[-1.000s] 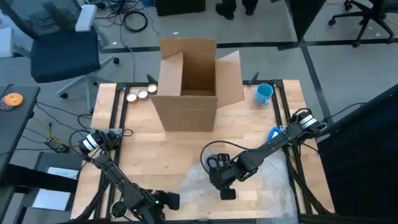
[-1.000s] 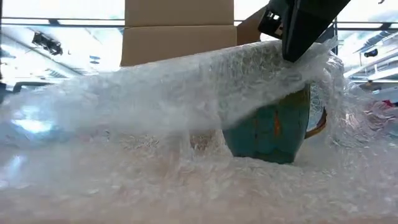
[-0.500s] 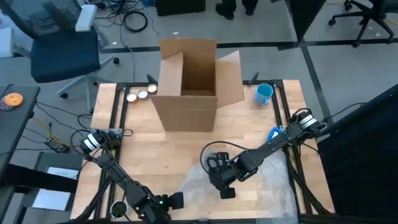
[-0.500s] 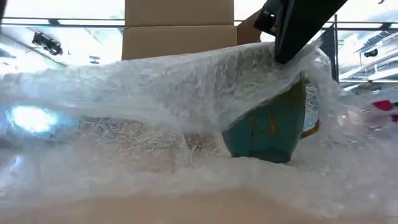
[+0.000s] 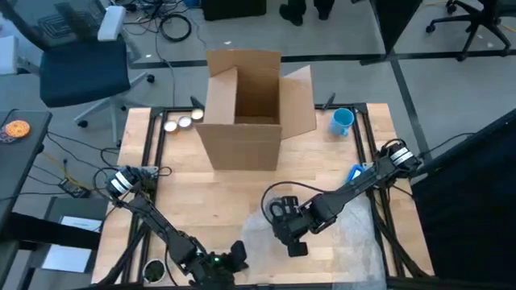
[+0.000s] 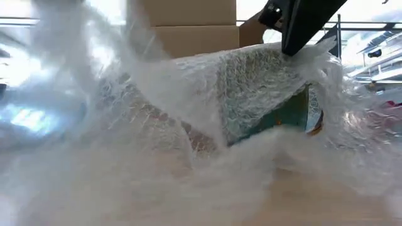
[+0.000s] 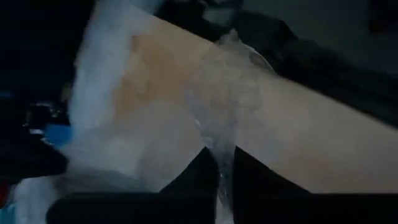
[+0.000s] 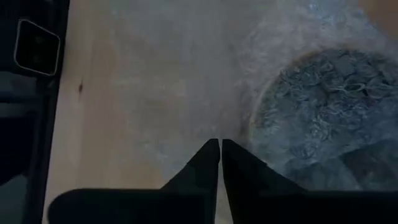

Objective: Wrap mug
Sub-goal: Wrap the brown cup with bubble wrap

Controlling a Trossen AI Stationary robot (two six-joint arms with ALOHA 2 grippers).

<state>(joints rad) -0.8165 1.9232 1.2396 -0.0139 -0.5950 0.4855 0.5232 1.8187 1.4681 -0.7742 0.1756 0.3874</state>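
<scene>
Right jaws: the right gripper (image 8: 219,163) has its two dark fingers pressed together on the clear bubble wrap sheet (image 6: 188,113), pinching it right over the mug's rim, at the near middle of the worktop.
Left jaws: the left gripper (image 7: 224,180) is low at the near edge of the light wooden worktop (image 5: 201,189), its fingers closed on a twisted strip of the same wrap.
Mug: the teal ceramic mug with orange marks (image 6: 286,116) stands upright on the wrap, near the front of the worktop, draped so only its lower side peeks out in the low view.
Step in hand: looks like the fold-over, pulling the loose sheet across the mug.
Doing it well: I'd say the left arm should carry its strip up and over in one smooth arc while the right keeps the pinch steady at the rim; too hard a pull and the mug could tip or slide.
Count, mugs: one under the wrap, plus one small blue cup (image 5: 342,121) at the far right corner.
Count, boxes: one open brown cardboard box (image 5: 250,109) at the far middle.
Count, discs: three small round metal discs (image 5: 182,122), far left beside the box.
Count, sheets: one, as far as I can tell.
</scene>
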